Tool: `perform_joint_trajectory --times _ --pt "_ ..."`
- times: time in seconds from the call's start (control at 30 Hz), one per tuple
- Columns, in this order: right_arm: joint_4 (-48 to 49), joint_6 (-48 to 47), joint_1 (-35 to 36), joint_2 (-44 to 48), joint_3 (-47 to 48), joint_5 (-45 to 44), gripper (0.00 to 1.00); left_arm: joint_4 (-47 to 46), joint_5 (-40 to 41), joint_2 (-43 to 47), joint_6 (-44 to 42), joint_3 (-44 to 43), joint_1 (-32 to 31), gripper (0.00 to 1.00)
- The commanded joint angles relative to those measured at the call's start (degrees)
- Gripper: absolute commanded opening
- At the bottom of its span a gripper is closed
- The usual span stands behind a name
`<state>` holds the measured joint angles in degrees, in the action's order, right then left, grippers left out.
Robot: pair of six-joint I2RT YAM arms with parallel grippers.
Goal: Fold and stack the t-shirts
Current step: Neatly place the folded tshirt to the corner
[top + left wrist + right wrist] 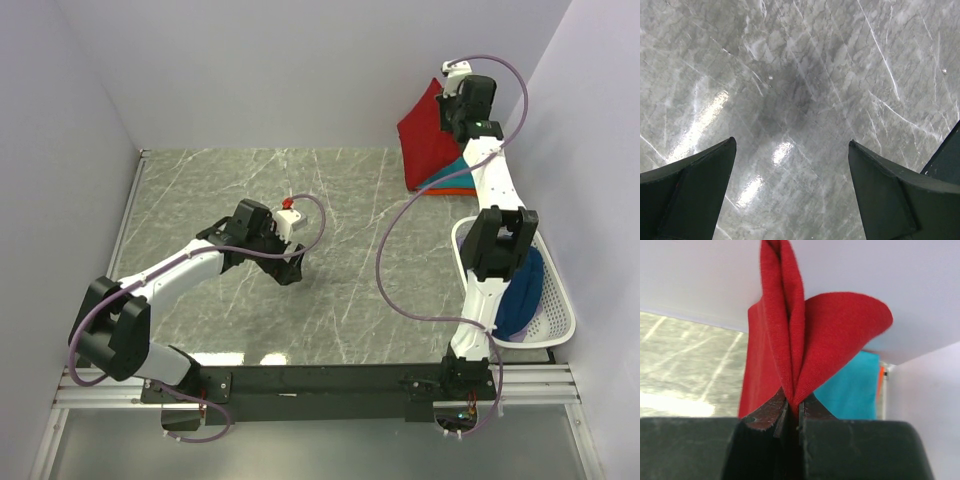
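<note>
Firstly, the top view. The left arm (170,275) reaches from the near left corner to the middle of the tabletop (250,180), its wrist low over bare marble. The right arm (495,190) stretches to the far right corner. There the dark red t-shirt (425,135) stands lifted in a peak against the back wall. The teal t-shirt (455,170) lies flat under its lower edge. The white mesh basket (560,300) sits at the right edge, toward the near side. The navy blue t-shirt (522,295) is inside it, partly hidden by the arm's elbow. From this height the grip on the red cloth cannot be read.

Next, the left wrist view. The left fingers (695,195) stand wide apart, one at each lower corner of the frame. Only grey veined marble with glare patches shows between them. They are hovering above the tabletop and touching no cloth. This view settles what the top view leaves vague, that the fingers are empty.

Lastly, the right wrist view. The right fingers (765,412) are pressed together on a fold of the dark red t-shirt. The fabric rises between the pads and splays into two lobes against the pale wall. Behind it, lower right, is the teal cloth. A thin sliver of the orange t-shirt (882,375) shows at the teal's right edge. The basket and the navy shirt are outside this frame.
</note>
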<state>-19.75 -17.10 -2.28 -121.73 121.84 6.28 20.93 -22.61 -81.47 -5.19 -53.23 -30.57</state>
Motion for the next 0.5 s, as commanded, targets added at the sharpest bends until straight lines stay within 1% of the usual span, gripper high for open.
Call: perform_joint_trajectory --times 0.0,0.23,0.47 --pt "5.9 -3.8 -1.1 2.1 1.7 -0.1 0.0 0.8 -0.6 -0.4 -1.2 -2.6 0.1 1.0" --pt "6.7 -8.4 -2.6 -0.5 3.3 0.9 0.0 1.1 -1.3 -1.4 -0.3 -3.5 0.1 0.99" --pt "8.4 -11.5 -3.8 -2.5 2.8 1.2 0.0 1.7 -1.0 -2.0 -0.6 -4.2 0.1 0.99"
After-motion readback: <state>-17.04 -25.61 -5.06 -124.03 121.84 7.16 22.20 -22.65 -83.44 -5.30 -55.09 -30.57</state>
